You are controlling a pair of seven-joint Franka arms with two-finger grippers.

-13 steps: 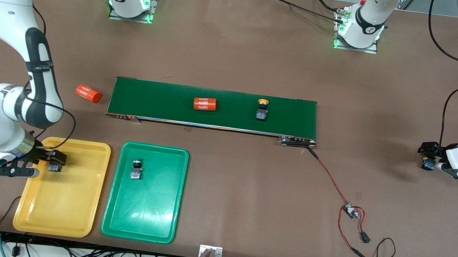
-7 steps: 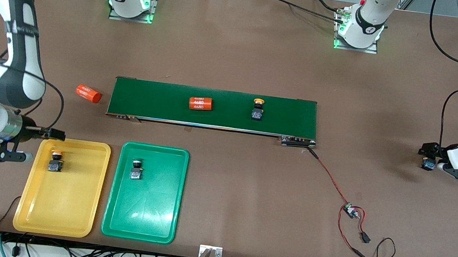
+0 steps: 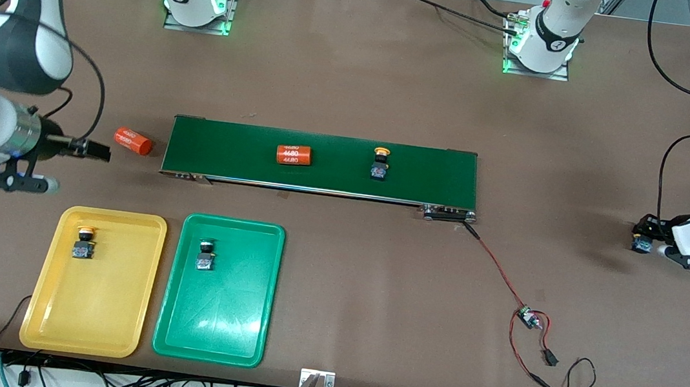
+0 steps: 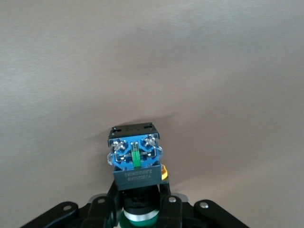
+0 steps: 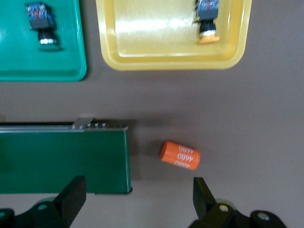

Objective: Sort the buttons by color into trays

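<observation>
The counter looks matt brown, smooth and faintly mottled, with no shine. The yellow tray and the green tray look like glossy moulded plastic; both floors throw back bright patches of light. The conveyor belt has a dull dark-green face, and the edge facing the front camera is a bright metal strip. The orange cylinder beside the belt has a smooth satin skin with white print. The green button shows a matt black plastic body, a blue plastic block with shiny metal screws and a glossy green cap. The arm shells are glossy white plastic.
</observation>
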